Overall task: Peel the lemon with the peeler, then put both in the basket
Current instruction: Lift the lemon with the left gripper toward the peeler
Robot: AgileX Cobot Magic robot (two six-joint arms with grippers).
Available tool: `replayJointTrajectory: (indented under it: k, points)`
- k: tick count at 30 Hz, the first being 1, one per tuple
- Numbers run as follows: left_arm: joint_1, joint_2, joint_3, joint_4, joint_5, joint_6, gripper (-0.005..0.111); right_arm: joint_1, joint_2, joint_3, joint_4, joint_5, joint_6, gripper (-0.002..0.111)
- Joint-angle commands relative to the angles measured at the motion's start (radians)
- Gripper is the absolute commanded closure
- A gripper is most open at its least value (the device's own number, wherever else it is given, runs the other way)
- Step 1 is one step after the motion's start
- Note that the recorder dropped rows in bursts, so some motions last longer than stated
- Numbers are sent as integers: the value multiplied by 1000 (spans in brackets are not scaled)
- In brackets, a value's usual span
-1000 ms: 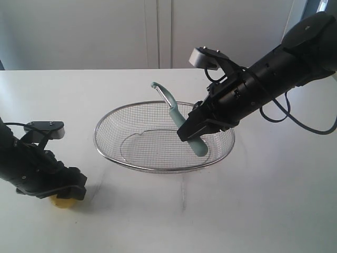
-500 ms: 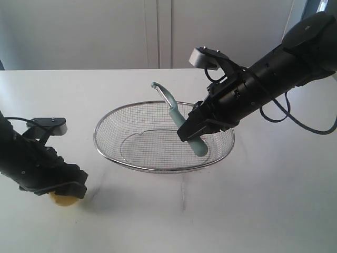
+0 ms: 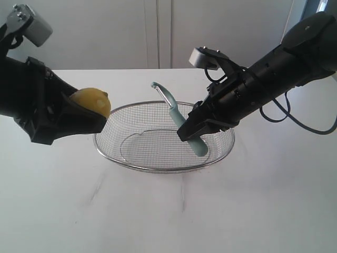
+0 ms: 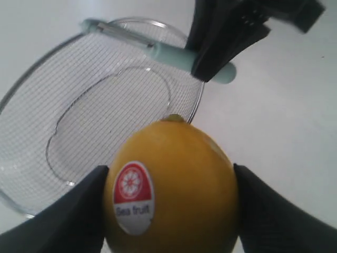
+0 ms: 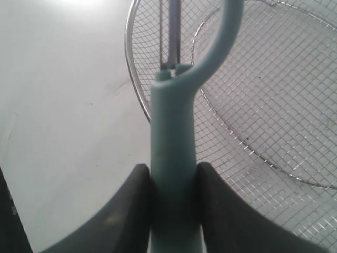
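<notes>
White worktop (image 3: pixel 184 221) up front, plain and matte, nothing on it but shadows. Next in, the left end effector (image 4: pixel 169 187) is clamped on the lemon (image 3: pixel 90 101), one dark finger on each flank, holding it up off the surface just beside the left rim of the basket (image 3: pixel 142 118). My guess is it's raised like that to present the fruit to the blade. The skin looks whole, smooth and slightly dimpled, with a red and white sticker (image 4: pixel 133 195) facing the wrist camera, so I'd say peeling hasn't started.

The basket itself is a shallow oval of fine silver wire mesh with a thick metal rim, and it's empty.

Over its right half, the right end effector (image 3: pixel 192 133) is closed on the peeler (image 3: pixel 174 108), pinching the pale teal plastic handle mid-length. The curved head and metal blade tilt up toward the lemon, seemingly ready to meet it. Can't tell if the handle end touches the mesh.

Behind everything are pale wall panels (image 3: pixel 158 31).
</notes>
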Motion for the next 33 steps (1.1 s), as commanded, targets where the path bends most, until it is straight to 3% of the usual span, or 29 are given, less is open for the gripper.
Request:
replayJointTrajectory:
  k: [1,15,19,25,33]
  points:
    - [-7,-16,-2,-89,37,218,107,0,-10,3,10,-3,-1,108]
    - [-7,90,0,-206,55,529,107,0,-10,3,36,-8,28,108]
    - [-7,111,0,-229,55,532,107,0,-10,3,140,26,140,108]
    - [-7,112,0,-229,55,532,107,0,-10,3,155,149,148,108]
    - [-7,111,0,-229,69,532,107,87,25,3,148,200,141,108]
